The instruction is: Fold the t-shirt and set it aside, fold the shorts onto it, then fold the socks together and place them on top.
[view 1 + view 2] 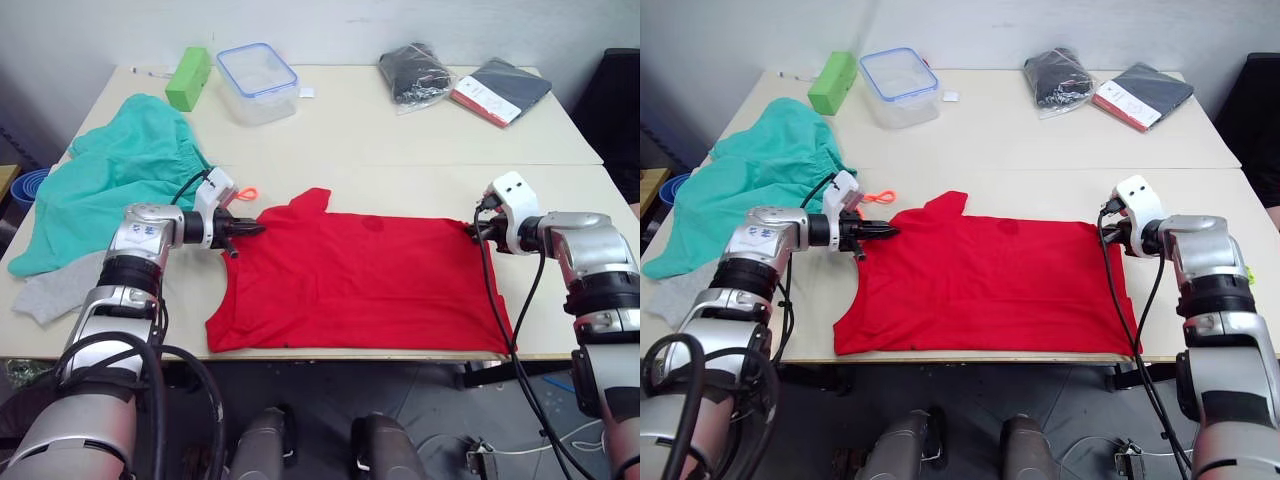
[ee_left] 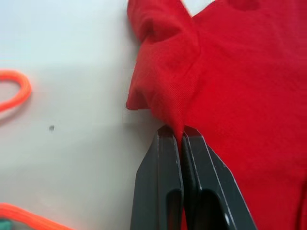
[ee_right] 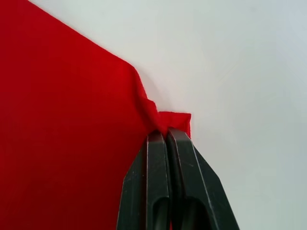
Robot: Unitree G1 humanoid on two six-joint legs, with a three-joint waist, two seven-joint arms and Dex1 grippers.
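We see the counter (image 1: 400, 140) bare across its middle, behind the t-shirt (image 1: 370, 285). The shorts (image 1: 110, 180) lie heaped at its left side, partly draped over the left edge. The t-shirt lies flat along the near edge, long axis left to right, a sleeve pointing toward the far side. The socks (image 1: 55, 290) lie at the near left corner. Our left claw (image 2: 181, 132) pinches the shirt's left end; our right claw (image 3: 165, 134) pinches its far right corner.
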